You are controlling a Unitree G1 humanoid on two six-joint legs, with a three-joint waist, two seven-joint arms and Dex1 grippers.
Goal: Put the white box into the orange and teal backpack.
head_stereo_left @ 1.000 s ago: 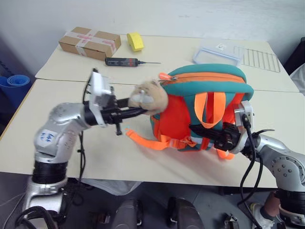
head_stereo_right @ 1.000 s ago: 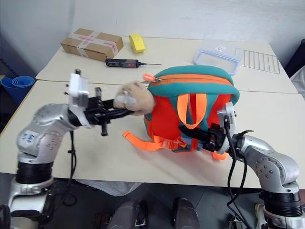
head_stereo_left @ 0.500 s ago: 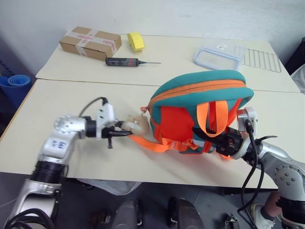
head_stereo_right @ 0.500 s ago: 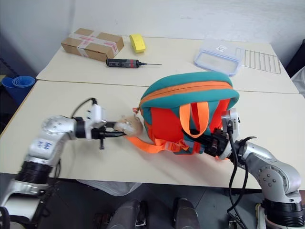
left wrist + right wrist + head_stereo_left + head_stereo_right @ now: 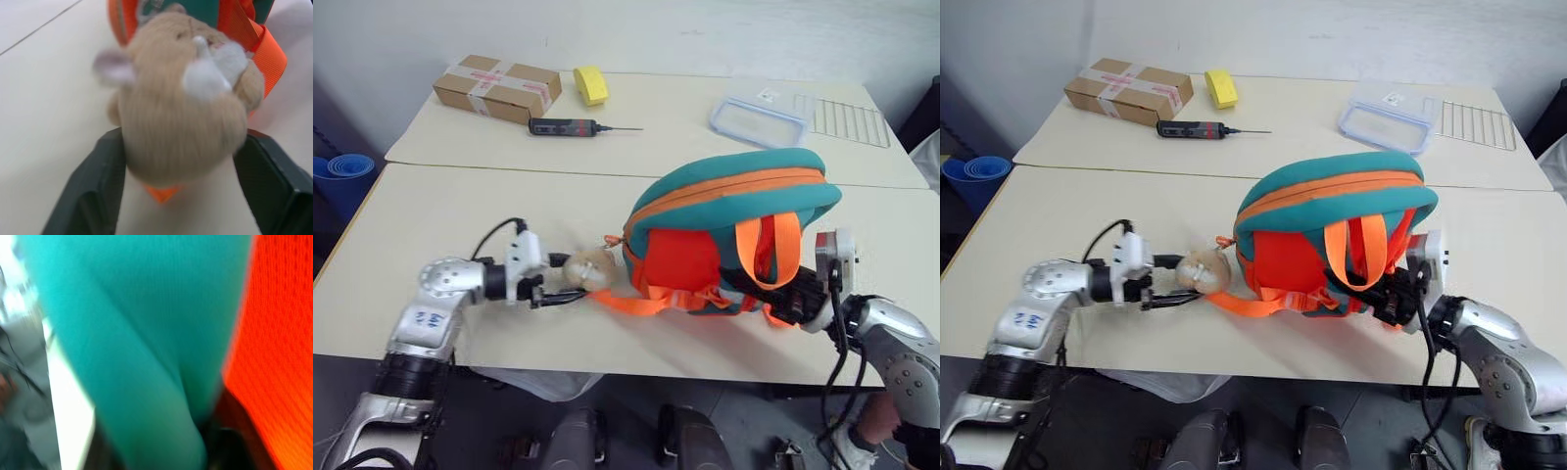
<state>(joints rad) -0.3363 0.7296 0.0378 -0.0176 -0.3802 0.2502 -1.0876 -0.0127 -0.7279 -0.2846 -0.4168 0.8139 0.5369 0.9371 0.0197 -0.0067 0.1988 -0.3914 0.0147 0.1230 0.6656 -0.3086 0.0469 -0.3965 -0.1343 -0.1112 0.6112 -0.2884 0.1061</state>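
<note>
The orange and teal backpack stands leaning on the near table, teal top up and orange straps spilling toward me. Its tan plush charm is above the table at the bag's left side. My left gripper reaches in low from the left and is open. In the left wrist view its two black fingers stand wide apart with the plush charm between them. My right gripper is pressed against the bag's lower right corner, tucked among the straps. The white box is out of view.
On the far table sit a taped cardboard box, a yellow object, a dark screwdriver, a clear lidded container and a wire rack. Blue rolls stand beyond the table's left edge.
The backpack still stands on the table. My left gripper sank with the plush charm and spread its fingers. My right gripper slid slightly right.
</note>
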